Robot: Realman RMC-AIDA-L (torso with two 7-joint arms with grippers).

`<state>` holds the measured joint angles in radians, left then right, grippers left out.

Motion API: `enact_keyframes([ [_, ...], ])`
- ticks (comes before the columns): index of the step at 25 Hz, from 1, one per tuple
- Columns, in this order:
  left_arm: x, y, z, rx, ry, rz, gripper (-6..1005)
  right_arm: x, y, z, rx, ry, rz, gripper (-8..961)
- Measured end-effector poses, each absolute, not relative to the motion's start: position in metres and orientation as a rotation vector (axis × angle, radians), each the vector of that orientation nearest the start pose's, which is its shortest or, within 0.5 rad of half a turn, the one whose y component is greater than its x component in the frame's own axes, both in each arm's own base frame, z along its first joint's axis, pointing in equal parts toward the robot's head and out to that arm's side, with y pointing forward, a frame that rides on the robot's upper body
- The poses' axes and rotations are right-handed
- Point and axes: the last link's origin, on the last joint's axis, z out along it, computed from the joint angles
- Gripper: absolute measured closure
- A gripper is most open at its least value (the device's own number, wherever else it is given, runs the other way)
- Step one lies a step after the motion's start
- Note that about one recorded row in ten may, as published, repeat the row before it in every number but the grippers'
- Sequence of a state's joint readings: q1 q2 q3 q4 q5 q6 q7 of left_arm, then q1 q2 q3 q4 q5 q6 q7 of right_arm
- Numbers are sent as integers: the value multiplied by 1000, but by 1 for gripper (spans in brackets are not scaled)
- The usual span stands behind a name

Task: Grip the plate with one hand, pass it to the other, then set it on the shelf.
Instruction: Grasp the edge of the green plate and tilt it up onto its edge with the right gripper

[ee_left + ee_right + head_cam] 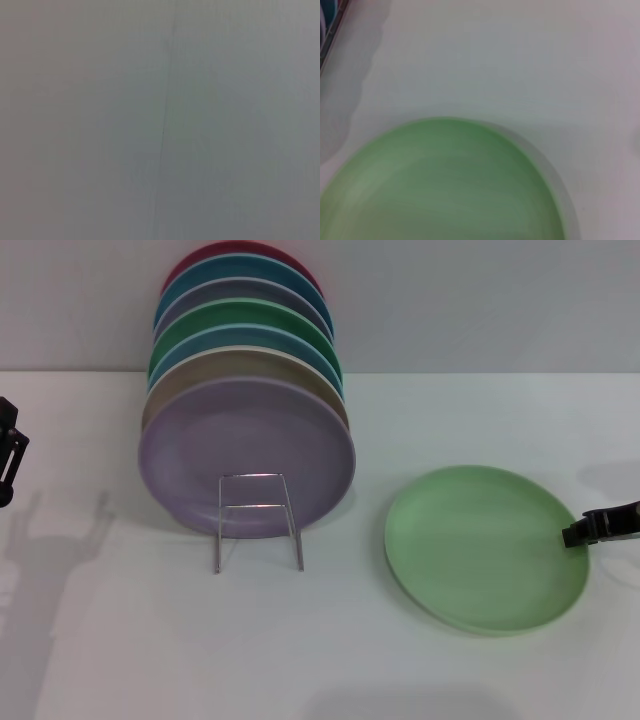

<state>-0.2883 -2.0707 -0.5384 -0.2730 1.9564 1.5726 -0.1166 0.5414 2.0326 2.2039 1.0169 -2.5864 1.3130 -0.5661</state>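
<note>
The pale mint-green plate [485, 545] lies flat on the white table at the right. It fills the lower part of the right wrist view [440, 185]. My right gripper [583, 531] comes in from the right edge, its dark tip at the plate's right rim. The silver wire shelf [257, 520] stands left of the plate, with several coloured plates upright in it and a lilac plate [245, 455] at the front. My left gripper [8, 455] is at the far left edge, away from everything.
The row of upright plates [245, 330] runs back toward the grey wall. The white table [330, 660] stretches in front of the shelf and the plate. The left wrist view shows only a plain grey surface.
</note>
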Motion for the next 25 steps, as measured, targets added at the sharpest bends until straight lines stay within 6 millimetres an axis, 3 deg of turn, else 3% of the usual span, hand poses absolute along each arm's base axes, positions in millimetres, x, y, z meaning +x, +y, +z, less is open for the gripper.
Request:
enact_keyframes([
  [25,-313,270,7,-1386,-396,-967,152,303,372,56,-2120,1425,-151,914],
])
